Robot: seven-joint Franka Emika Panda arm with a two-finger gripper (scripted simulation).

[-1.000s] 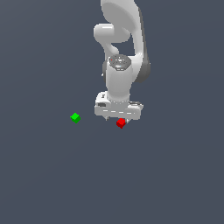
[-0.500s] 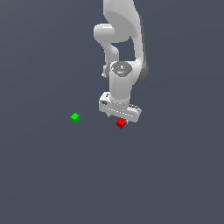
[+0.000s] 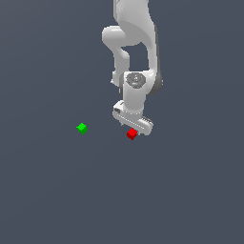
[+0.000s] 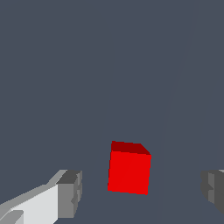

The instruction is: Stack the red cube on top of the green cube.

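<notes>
The red cube (image 3: 132, 134) lies on the grey floor just below the white gripper (image 3: 134, 128) in the exterior view. In the wrist view the red cube (image 4: 128, 167) sits between the two grey fingertips (image 4: 70, 194), with clear gaps on both sides, so the gripper (image 4: 142, 192) is open around it without touching. The green cube (image 3: 82, 128) rests alone on the floor toward the exterior view's left of the red one, about a hand's width away. It does not show in the wrist view.
The white arm (image 3: 136, 52) rises above the gripper toward the top of the exterior view. The plain dark grey floor (image 3: 57, 190) spreads all around both cubes.
The wrist has turned, so the gripper bar now sits slanted over the red cube. Both cubes have stayed in place.
</notes>
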